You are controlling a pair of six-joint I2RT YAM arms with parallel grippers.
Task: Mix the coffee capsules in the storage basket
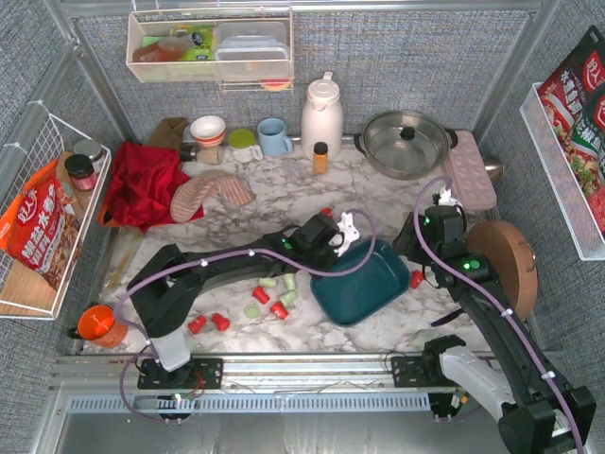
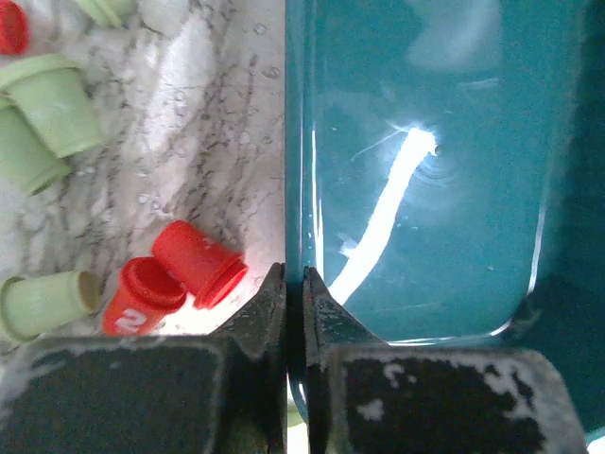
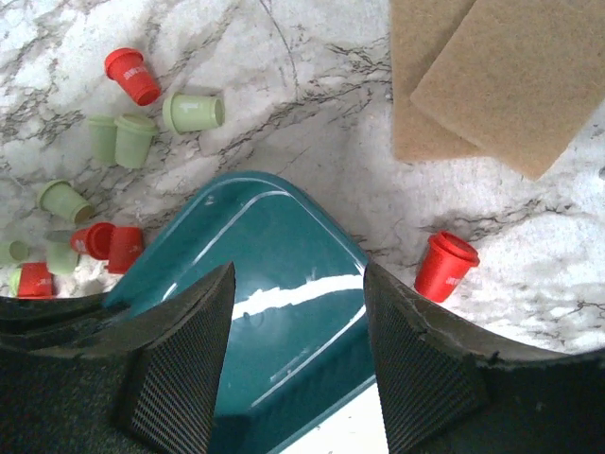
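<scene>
We see the storage basket (image 2: 425, 189) cut off at top and right; left of it, a red capsule (image 2: 9, 26) is cropped.

A white, grey-veined marble-patterned surface (image 1: 284, 194) is shown. At centre right, a dark teal rectangular plastic basket (image 1: 364, 288) is set at an angle on it. Small red tapered capsules (image 1: 261, 295) and pale mint green tapered capsules (image 1: 288, 282) are scattered on the surface just left of the basket. One further red capsule (image 1: 416, 279) is seen near its right side.

In the upper left a crumpled red cloth (image 1: 142, 184) is spread, with a striped pinkish oven mitt (image 1: 208, 194) beside it. Along the top, a light blue mug (image 1: 274, 137), a white jug (image 1: 321, 118), a small amber bottle (image 1: 320, 157), a lidded steel pot (image 1: 406, 142) and a pink rectangular tray (image 1: 470, 170) are lined up. An orange cup (image 1: 99, 324) is placed at the lower left.
</scene>
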